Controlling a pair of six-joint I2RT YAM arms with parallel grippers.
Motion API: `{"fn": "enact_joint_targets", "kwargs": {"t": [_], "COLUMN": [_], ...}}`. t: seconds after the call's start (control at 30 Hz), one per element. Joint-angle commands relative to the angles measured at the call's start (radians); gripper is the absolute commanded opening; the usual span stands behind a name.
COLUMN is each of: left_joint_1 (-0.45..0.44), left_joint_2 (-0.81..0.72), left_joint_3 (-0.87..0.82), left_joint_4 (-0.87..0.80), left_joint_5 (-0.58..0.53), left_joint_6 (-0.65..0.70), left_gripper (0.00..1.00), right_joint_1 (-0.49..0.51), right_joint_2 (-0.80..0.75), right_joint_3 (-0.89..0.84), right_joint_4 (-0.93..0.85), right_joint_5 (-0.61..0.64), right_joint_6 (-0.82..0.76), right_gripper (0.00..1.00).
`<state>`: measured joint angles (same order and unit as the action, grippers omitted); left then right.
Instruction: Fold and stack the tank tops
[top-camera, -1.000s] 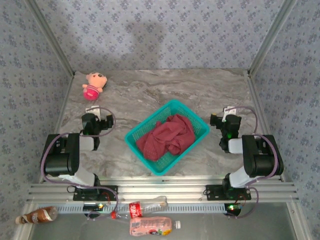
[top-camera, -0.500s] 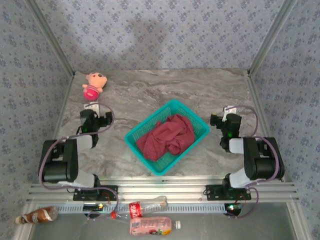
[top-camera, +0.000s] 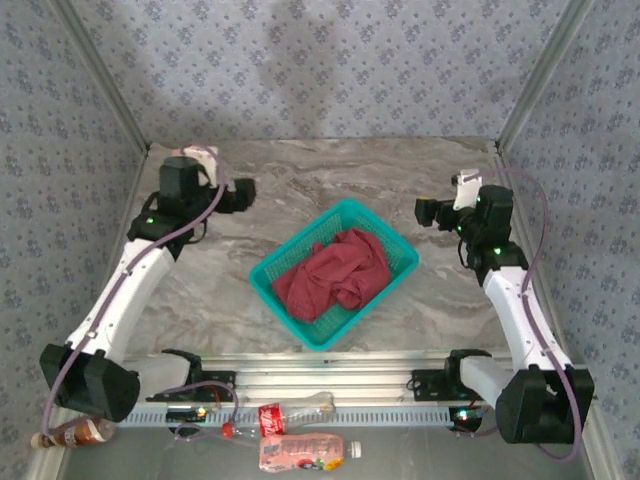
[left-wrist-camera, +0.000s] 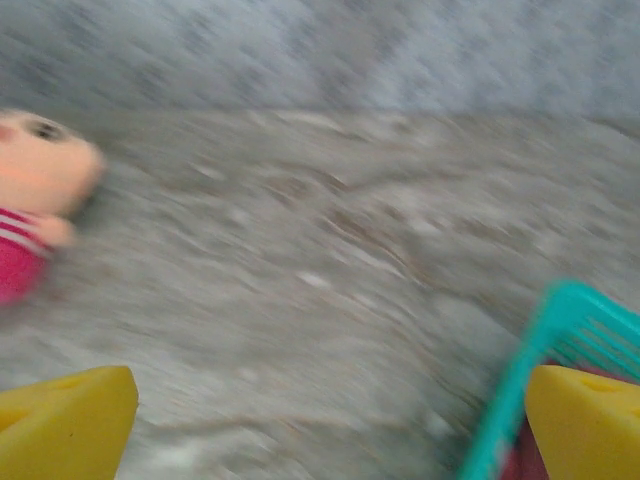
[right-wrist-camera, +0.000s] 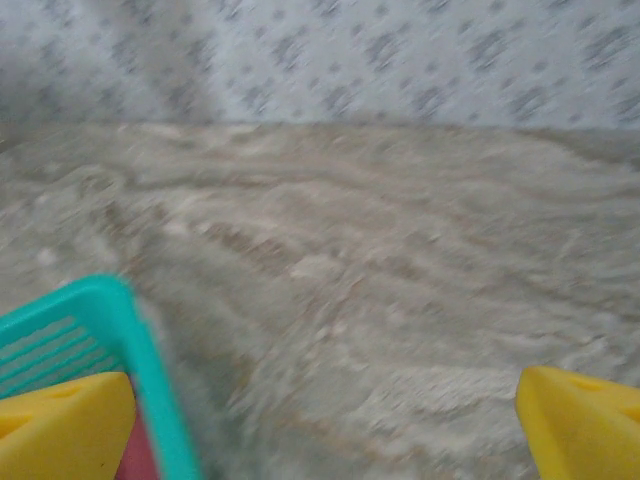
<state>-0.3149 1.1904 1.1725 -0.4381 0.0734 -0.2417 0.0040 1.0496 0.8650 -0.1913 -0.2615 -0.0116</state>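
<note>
Left gripper (top-camera: 240, 195) hovers beyond the left corner of the basket (top-camera: 300, 236), its yellow fingers (left-wrist-camera: 65, 425) spread wide with nothing between them. Inside the basket the maroon tank tops (top-camera: 335, 272) lie in one crumpled heap, none yet folded or stacked. Right gripper (top-camera: 425, 212) hangs off the basket's far right side, likewise spread and empty. The task looks to be at its start: reaching for a first top. Next, one gripper must come down into the basket and pinch a single layer clear of the rest. How many tops make the heap cannot be told, and the straps are lost in folds. Both wrist views are smeared, and the pink doll (left-wrist-camera: 30, 200), farther from the basket than the left gripper, is cut off at the left wrist view's edge.
</note>
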Motion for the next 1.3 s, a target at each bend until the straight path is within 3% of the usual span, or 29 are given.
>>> {"fn": "enact_joint_targets", "kwargs": {"t": [0.0,0.2,0.37,0.6,0.7,0.83,0.87,1.1,1.27], "left_joint_1": [-0.119,-0.407,-0.500,-0.513,-0.514,-0.513,-0.512,-0.460,-0.409], "left_joint_2": [0.030,0.204,0.355,0.566,0.599,0.571,0.558,0.427,0.366], "left_joint_3": [0.008,0.049,0.047,0.125,0.164,0.200,0.212,0.392,0.569], "left_joint_4": [-0.195,-0.226,-0.161,-0.163,-0.171,-0.197,-0.208,-0.317,-0.366], "left_joint_5": [0.121,0.076,0.036,-0.013,0.001,0.029,0.033,0.073,0.066], "left_joint_6": [-0.114,-0.195,-0.223,-0.170,-0.157,-0.151,-0.150,-0.124,-0.085], "left_gripper": [1.00,0.91,0.86,0.65,0.43,0.04,0.00,0.00,0.00], "right_joint_1": [0.047,0.129,0.153,0.173,0.185,0.190,0.191,0.159,0.082], "right_joint_2": [0.027,0.135,0.243,0.389,0.442,0.503,0.514,0.526,0.520], "right_joint_3": [0.101,0.171,0.204,0.233,0.244,0.256,0.262,0.305,0.319], "right_joint_4": [-0.429,-0.580,-0.556,-0.494,-0.467,-0.459,-0.465,-0.478,-0.444], "right_joint_5": [-0.143,-0.096,-0.056,-0.065,-0.069,-0.072,-0.077,-0.037,-0.001], "right_joint_6": [-0.042,-0.079,-0.094,-0.119,-0.123,-0.159,-0.159,-0.140,-0.110], "right_gripper": [1.00,0.97,0.94,0.84,0.72,0.52,0.47,0.18,0.14]}}
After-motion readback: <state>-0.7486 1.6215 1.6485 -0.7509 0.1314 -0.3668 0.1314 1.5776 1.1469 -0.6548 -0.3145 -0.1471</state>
